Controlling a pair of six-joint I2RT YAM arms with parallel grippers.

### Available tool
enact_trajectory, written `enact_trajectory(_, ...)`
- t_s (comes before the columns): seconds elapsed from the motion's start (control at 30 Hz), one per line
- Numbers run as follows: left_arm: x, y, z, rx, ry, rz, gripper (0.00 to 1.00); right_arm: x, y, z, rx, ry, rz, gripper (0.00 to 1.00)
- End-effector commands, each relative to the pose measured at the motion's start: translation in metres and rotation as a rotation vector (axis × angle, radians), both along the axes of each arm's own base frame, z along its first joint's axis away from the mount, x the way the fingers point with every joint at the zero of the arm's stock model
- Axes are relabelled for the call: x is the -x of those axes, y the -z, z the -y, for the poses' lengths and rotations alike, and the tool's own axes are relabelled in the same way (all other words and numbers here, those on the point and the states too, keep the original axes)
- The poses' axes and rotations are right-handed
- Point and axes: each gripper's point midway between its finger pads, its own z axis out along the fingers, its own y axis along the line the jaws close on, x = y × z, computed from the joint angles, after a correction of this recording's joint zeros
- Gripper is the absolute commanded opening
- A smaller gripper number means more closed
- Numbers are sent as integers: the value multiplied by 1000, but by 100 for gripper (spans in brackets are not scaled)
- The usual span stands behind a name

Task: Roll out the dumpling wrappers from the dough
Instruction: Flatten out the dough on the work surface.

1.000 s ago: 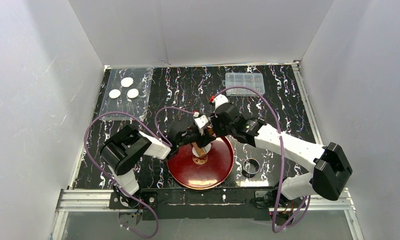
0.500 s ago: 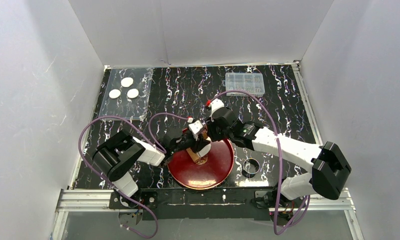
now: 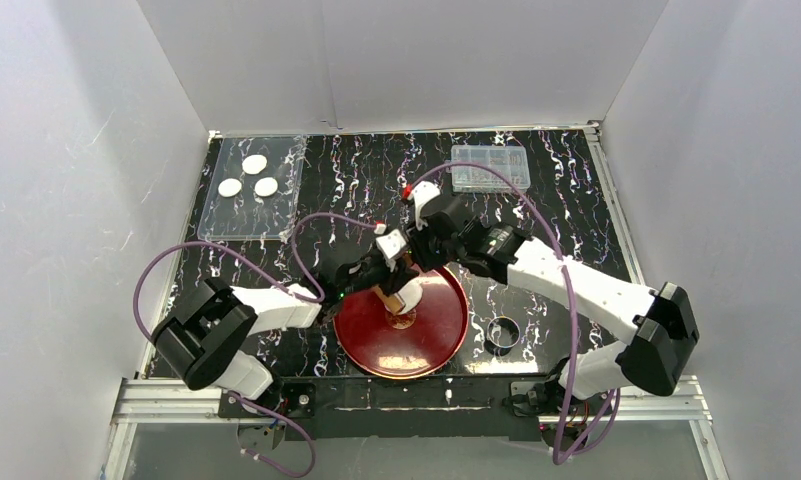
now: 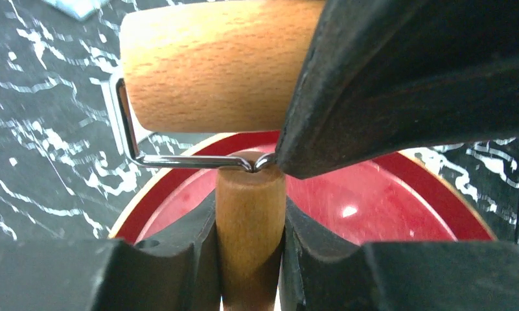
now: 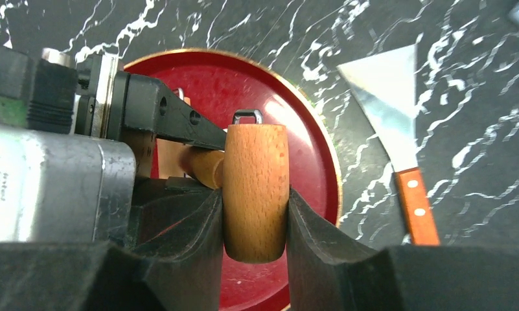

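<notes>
**Three wrappers made, roller held over the plate**

You have three dumpling wrappers (image 3: 255,163) (image 3: 230,187) (image 3: 266,186) lying flat on the clear tray (image 3: 276,215), well off at about ten o'clock from the red plate (image 3: 441,335). That is the finished part of the job as far as the views show.

Both arms meet over the far half of the plate, sharing one wooden roller (image 5: 255,181). Your left gripper (image 4: 250,259) is closed snugly on its upright handle (image 4: 250,194), fingers pressed to both sides. Your right gripper (image 5: 255,220) clamps the barrel across its width, jaws partly apart to fit it.

A small white patch (image 3: 413,294) shows on the plate just under the grippers. It is probably the dough, but the arms cover most of it, so you cannot tell its shape or how flat it is. Neither wrist view shows it.

Judging by this, you are mid-task: the piece on the plate has yet to be rolled thin and cut. The ring cutter (image 3: 503,333) sits on the table at about four o'clock from the plate, and a scraper (image 5: 389,97) lies beside the plate too.
</notes>
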Motion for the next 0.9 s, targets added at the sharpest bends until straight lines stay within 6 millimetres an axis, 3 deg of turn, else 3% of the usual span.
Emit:
enact_trajectory(0.0, -25, -34, 17, 52, -22, 19, 0, 17, -52, -12, -79, -149, 20, 1)
enact_trajectory(0.27, -47, -30, 60, 131, -23, -5, 0, 0, -51, 18, -58, -65, -23, 1)
enact_trajectory(0.4, -52, -25, 75, 124, -16, 14, 0, 1, -34, 23, -34, -89, -18, 1)
enact_trajectory(0.63, -41, 14, 67, 34, -28, -20, 0, 8, -5, 15, -79, -107, -67, 1)
enact_trajectory(0.87, -29, 45, 56, 0, -68, -122, 0, 25, 26, 21, -82, -64, -127, 1)
